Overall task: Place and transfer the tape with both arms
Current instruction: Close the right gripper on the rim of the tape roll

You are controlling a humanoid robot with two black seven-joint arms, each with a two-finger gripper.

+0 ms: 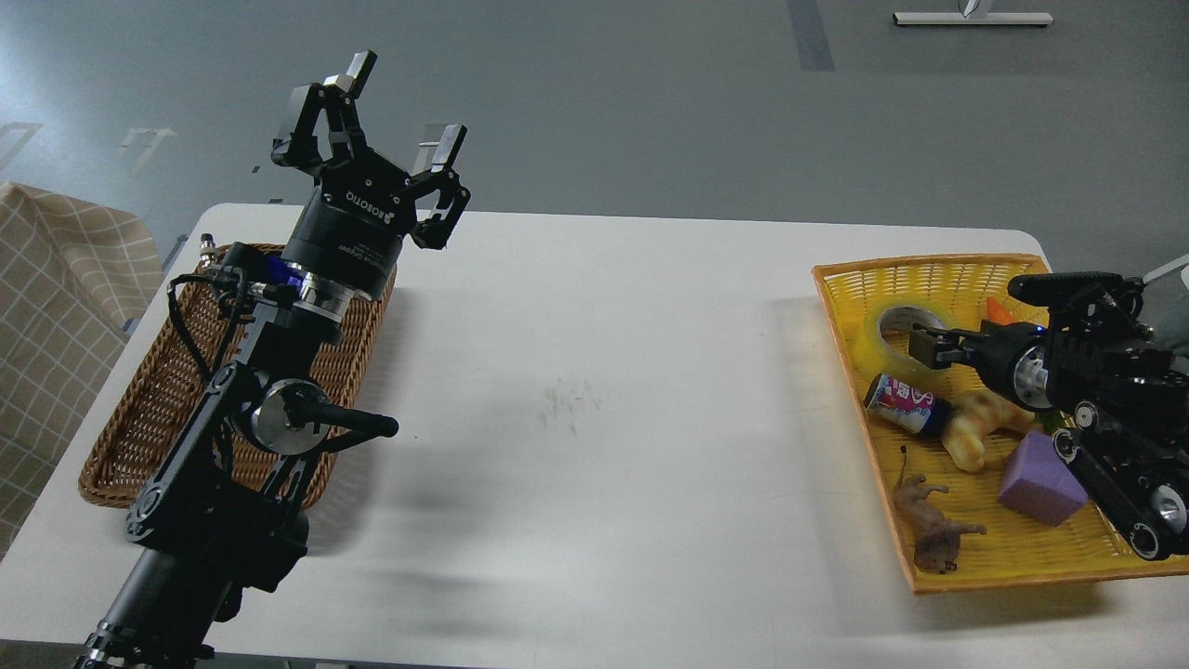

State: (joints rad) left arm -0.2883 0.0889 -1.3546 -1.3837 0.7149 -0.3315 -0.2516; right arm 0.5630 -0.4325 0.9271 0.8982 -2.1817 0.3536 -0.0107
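Observation:
The tape [875, 341], a translucent yellow roll with a grey-white core, lies flat at the back left of the yellow basket [929, 266] on the right. My right gripper [929, 349] comes in from the right and its dark tip sits over the roll's near edge, by the core. Its fingers cannot be told apart. My left gripper [402, 104] is raised above the back end of the brown wicker basket [130, 427] on the left, fingers spread wide and empty.
The yellow basket also holds a small drink can [903, 404], a yellow plush toy [983, 429], a purple cube [1038, 480], a brown lion figure [934, 531] and an orange piece [999, 308]. The white table [594, 390] lies between the baskets.

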